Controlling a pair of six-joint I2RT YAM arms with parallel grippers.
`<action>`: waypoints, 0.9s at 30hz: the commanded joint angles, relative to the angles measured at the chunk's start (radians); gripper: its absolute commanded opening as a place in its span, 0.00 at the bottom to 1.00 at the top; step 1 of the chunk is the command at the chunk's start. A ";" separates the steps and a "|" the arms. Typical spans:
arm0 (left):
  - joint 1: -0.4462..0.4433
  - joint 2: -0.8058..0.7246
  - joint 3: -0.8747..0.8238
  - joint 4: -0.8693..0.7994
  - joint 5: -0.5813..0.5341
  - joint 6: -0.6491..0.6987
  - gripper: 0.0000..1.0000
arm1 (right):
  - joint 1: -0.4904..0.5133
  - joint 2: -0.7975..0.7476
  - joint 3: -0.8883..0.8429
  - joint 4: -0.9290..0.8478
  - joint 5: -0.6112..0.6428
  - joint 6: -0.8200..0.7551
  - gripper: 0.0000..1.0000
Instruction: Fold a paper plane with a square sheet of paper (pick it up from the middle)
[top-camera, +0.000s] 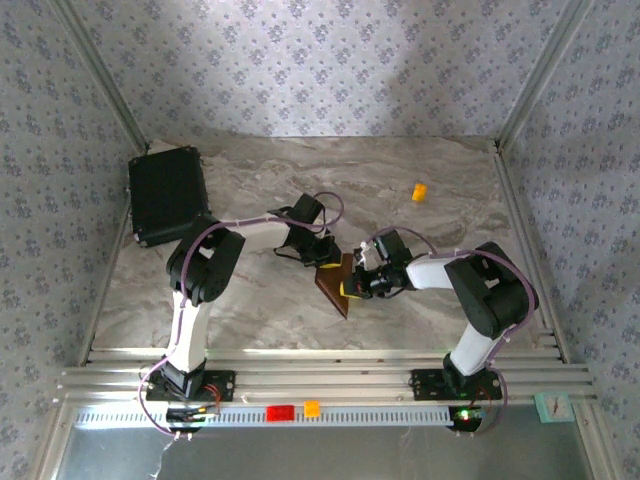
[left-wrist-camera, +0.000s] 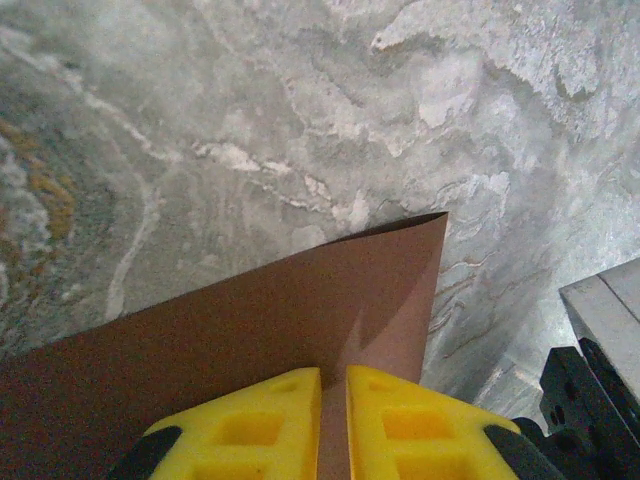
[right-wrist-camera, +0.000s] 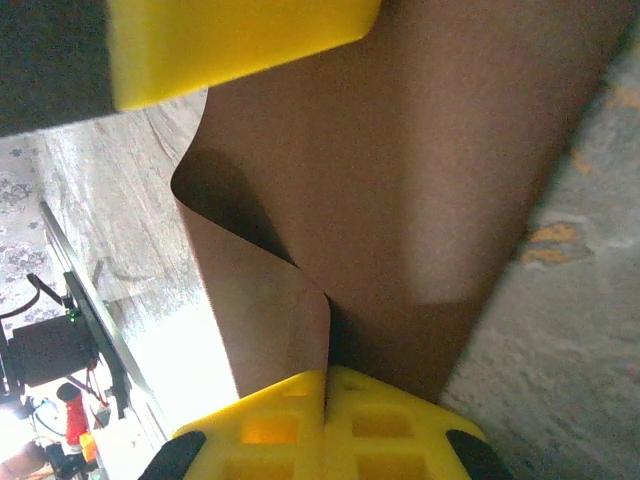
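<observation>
The square sheet of paper (top-camera: 333, 285) is dark brown and is lying on the marble table, bent into a fold, between both grippers at the centre. My left gripper (top-camera: 323, 262) is part open at its upper edge; in the left wrist view the paper (left-wrist-camera: 250, 340) runs up from between the yellow fingers (left-wrist-camera: 250, 425), one corner pointing away. My right gripper (top-camera: 353, 287) is shut on the paper's right side. In the right wrist view the curled sheet (right-wrist-camera: 420, 180) is pinched at the right gripper (right-wrist-camera: 326, 400), and a yellow finger of the left gripper (right-wrist-camera: 230, 40) shows at the top.
A black rectangular case (top-camera: 168, 193) lies at the table's back left. A small orange block (top-camera: 419, 191) sits at the back right. Red (top-camera: 281, 411) and orange (top-camera: 312, 408) blocks rest on the front rail. Metal frame posts bound the table sides.
</observation>
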 joint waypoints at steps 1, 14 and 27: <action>-0.006 -0.025 0.037 -0.056 -0.028 0.018 0.19 | 0.010 0.025 -0.022 -0.030 0.045 -0.021 0.00; -0.004 -0.255 -0.097 0.023 -0.132 -0.089 0.33 | 0.013 0.036 -0.038 0.009 0.036 -0.006 0.00; -0.058 -0.437 -0.509 0.414 -0.074 -0.453 0.04 | 0.016 0.037 -0.038 0.011 0.040 -0.004 0.00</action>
